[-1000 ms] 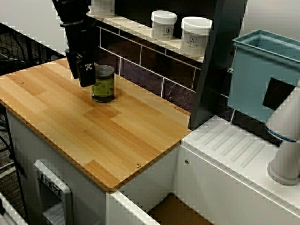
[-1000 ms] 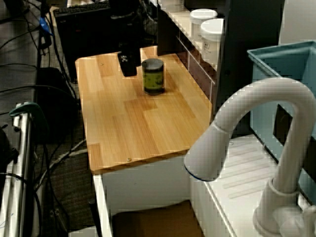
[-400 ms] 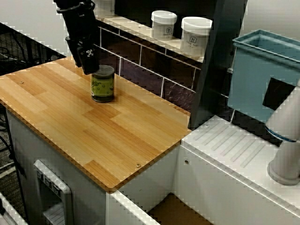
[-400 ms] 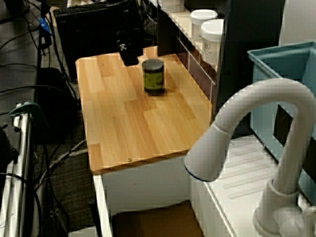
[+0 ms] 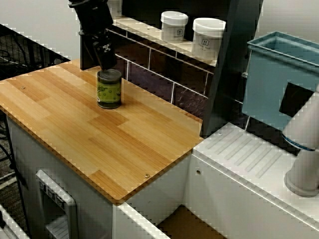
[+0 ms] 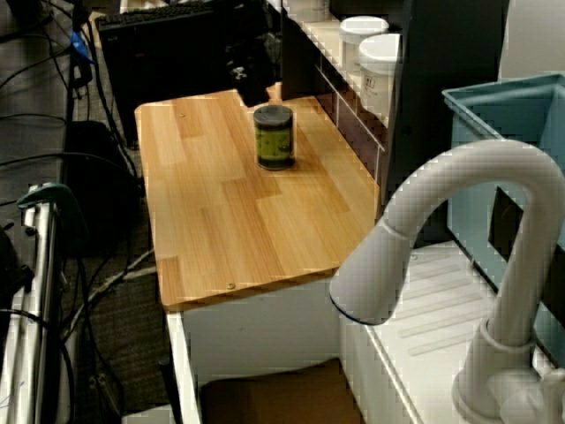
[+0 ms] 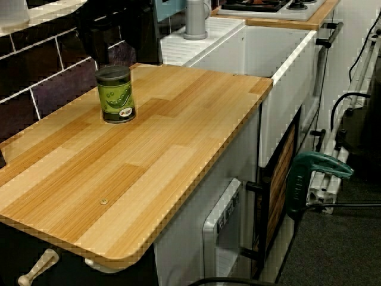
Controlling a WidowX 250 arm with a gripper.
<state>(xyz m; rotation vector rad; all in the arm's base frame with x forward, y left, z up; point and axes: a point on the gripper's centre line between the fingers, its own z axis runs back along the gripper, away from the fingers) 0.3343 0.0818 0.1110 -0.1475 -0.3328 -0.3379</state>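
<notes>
Black gripper [image 5: 106, 58] near cylindrical green can [image 5: 109, 89], wood-grain counter [image 5: 124, 142]

A light wooden counter [image 5: 129, 144] carries one dark-lidded green can [image 5: 109, 89], upright near the tiled wall [image 5: 149, 69] at the back. Above the tiles, a shelf [image 5: 144, 32] holds a white tub [image 5: 174, 26] and a second white tub [image 5: 208, 39] beside it.

gripper [image 5: 106, 56] top cut off by pic edge, jaws too dark to tell; can [image 5: 109, 89] label txt unreadable.
</notes>
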